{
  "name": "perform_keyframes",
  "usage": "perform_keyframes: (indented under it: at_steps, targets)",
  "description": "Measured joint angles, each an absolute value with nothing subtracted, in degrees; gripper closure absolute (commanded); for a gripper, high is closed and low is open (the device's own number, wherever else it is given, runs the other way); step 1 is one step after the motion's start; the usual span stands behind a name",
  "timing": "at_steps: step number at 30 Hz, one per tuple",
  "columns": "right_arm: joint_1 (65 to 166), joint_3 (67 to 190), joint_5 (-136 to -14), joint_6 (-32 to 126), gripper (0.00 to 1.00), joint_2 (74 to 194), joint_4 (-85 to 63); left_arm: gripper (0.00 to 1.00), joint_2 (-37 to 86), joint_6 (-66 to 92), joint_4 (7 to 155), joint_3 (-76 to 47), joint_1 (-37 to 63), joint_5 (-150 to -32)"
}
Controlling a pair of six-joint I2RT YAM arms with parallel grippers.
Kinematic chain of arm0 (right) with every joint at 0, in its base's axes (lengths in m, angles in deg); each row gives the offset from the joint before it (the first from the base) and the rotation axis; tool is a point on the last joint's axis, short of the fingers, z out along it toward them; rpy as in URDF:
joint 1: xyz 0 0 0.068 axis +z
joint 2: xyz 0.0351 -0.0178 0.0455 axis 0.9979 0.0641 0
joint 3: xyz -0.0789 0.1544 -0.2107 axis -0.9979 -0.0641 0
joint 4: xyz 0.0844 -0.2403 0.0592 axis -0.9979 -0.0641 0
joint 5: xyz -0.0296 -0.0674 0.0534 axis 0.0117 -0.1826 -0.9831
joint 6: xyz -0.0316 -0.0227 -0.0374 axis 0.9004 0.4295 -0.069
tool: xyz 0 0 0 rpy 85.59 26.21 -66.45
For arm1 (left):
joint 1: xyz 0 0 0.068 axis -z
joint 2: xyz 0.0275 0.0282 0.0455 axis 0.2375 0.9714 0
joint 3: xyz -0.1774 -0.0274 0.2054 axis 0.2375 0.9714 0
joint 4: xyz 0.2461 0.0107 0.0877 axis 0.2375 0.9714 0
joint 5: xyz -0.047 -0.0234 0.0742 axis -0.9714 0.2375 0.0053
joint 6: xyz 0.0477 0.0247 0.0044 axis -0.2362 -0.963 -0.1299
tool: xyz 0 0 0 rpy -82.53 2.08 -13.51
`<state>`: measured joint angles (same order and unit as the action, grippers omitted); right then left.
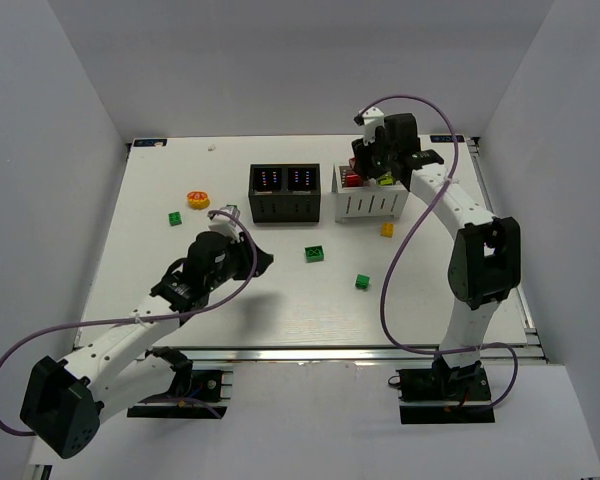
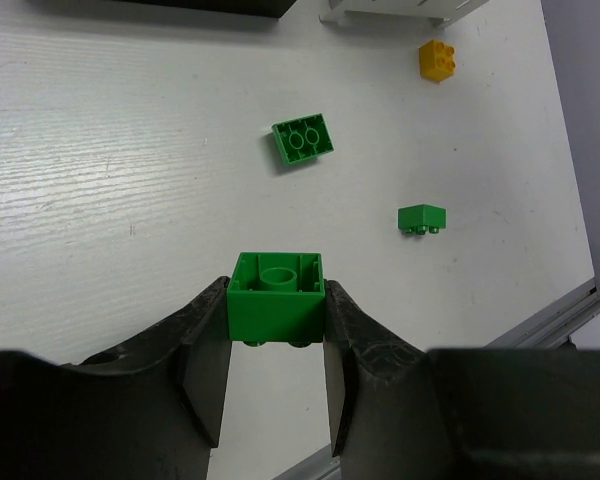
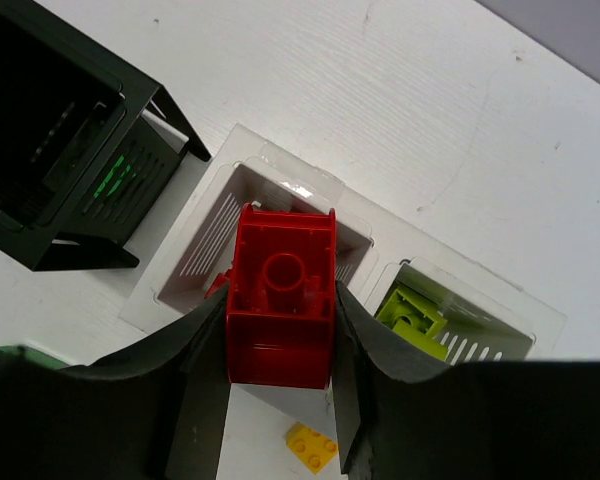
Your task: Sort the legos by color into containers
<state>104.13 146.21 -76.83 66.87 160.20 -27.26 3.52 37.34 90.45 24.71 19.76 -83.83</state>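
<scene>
while your right gripper [image 3: 280, 345] is clamping the small red plastic brick [image 3: 282, 270], long side running along the fingers, that brick is hanging directly over the left compartment of the white slotted plastic box [image 3: 205, 240]. a lime brick [image 3: 415, 318] is sitting in the compartment off to the hand's right, so you are probably needing a drop, not a sideways shift. your left gripper [image 2: 277, 318] is pinching a green square brick [image 2: 276, 280] above the table [image 2: 100, 180], with the black slotted box [image 1: 285, 210] lying ahead of it, slightly left.
</scene>
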Motion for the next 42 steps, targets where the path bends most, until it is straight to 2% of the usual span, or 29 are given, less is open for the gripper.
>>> perform_keyframes:
  at_steps: [8,12,17,20,21,22,31,34,37,38,40,42]
  targets:
    - [104.2,145.4,-77.2,66.7,0.44,160.5,-27.4,1.0,5.4,37.1,90.4,21.8,19.8,-82.2]
    - [104.2,145.3,-77.4,66.5,0.37,161.4,-27.4,1.0,8.1,37.0,90.4,18.8,19.8,-81.9]
    - [104.1,145.3,-77.9,66.6,0.36,161.8,-27.4,1.0,11.6,37.1,90.5,14.5,19.8,-81.8]
    - [103.6,145.3,-80.3,67.3,0.24,161.6,-27.6,1.0,15.1,37.3,91.3,9.9,19.7,-81.9]
    - [103.2,145.2,-82.1,68.4,0.11,161.4,-27.9,1.0,16.8,37.3,91.8,7.8,19.6,-81.9]
    - [102.7,144.9,-84.0,70.0,0.1,161.0,-28.3,1.0,18.8,37.3,92.4,5.1,19.4,-81.9]
    - [95.9,127.6,-112.7,94.9,0.12,140.3,-33.9,1.0,40.3,36.6,96.7,-19.9,17.7,-83.4]
    - [96.7,124.1,-118.2,102.3,0.2,135.9,-37.8,1.0,46.8,36.0,98.5,-25.5,17.0,-83.4]
    - [97.0,120.4,-121.0,107.2,0.4,133.8,-41.2,1.0,52.6,35.5,100.9,-29.8,16.5,-83.2]
    - [96.9,119.4,-121.5,108.5,0.51,133.5,-42.5,0.99,54.4,35.3,101.5,-31.2,16.3,-82.9]
    - [96.9,118.1,-122.3,110.3,0.58,133.2,-45.0,0.99,57.1,35.1,102.9,-33.7,16.1,-82.2]
    - [96.9,117.2,-122.9,111.3,0.6,132.7,-46.6,0.98,59.2,34.8,103.8,-35.8,16.0,-81.4]
